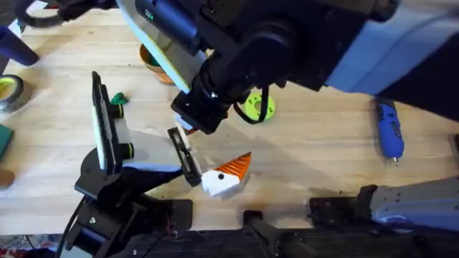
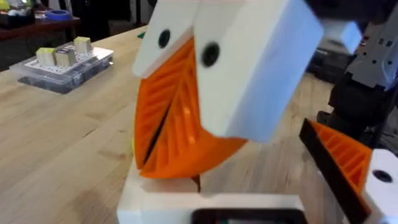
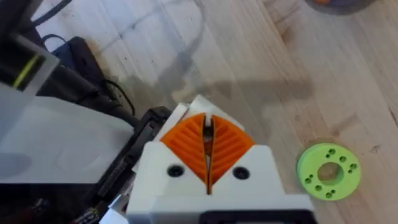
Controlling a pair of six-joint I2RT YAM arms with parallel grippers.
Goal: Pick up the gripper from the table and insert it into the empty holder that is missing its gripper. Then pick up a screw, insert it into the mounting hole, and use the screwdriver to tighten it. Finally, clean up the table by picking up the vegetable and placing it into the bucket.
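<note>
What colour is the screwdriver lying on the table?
Blue, with a thin metal tip; the screwdriver shows best in the overhead view.

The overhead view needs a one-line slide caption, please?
Left gripper held open above the table, screwdriver unused at the table's right.

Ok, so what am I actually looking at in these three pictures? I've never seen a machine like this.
It is a robot with two arms at a wooden table. One picture looks down from above. The other two come from a small camera on each wrist. Each arm ends in an end effector, two white fingers with orange ribbed pads. The left end effector is open and the right end effector is closed, both apparently empty. On the table lie a blue screwdriver, a lime-green disc, a tiny green toy vegetable and an orange bucket, partly hidden by an arm.
</note>
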